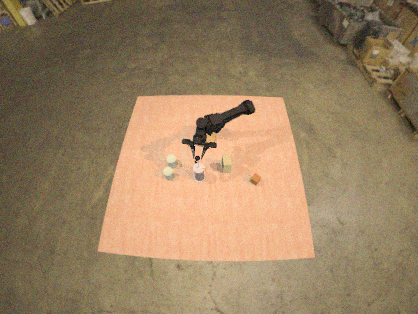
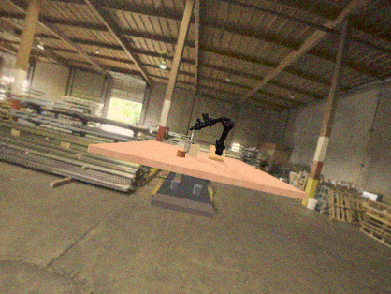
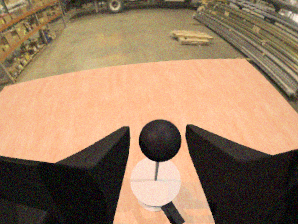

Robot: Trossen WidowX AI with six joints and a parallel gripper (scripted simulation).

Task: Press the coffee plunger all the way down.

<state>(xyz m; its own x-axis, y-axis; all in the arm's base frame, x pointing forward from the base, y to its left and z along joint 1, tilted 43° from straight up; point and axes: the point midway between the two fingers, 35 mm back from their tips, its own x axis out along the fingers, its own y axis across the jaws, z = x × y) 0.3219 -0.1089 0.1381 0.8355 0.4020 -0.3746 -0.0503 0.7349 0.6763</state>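
one black knob (image 3: 160,139) atop pale plunger lid (image 3: 154,184)

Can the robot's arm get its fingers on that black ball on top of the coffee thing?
Probably yes. In the wrist view the black ball sits right between the two fingers, with only small gaps on either side and nothing in between. The gripper is half closed around it but not yet touching it.
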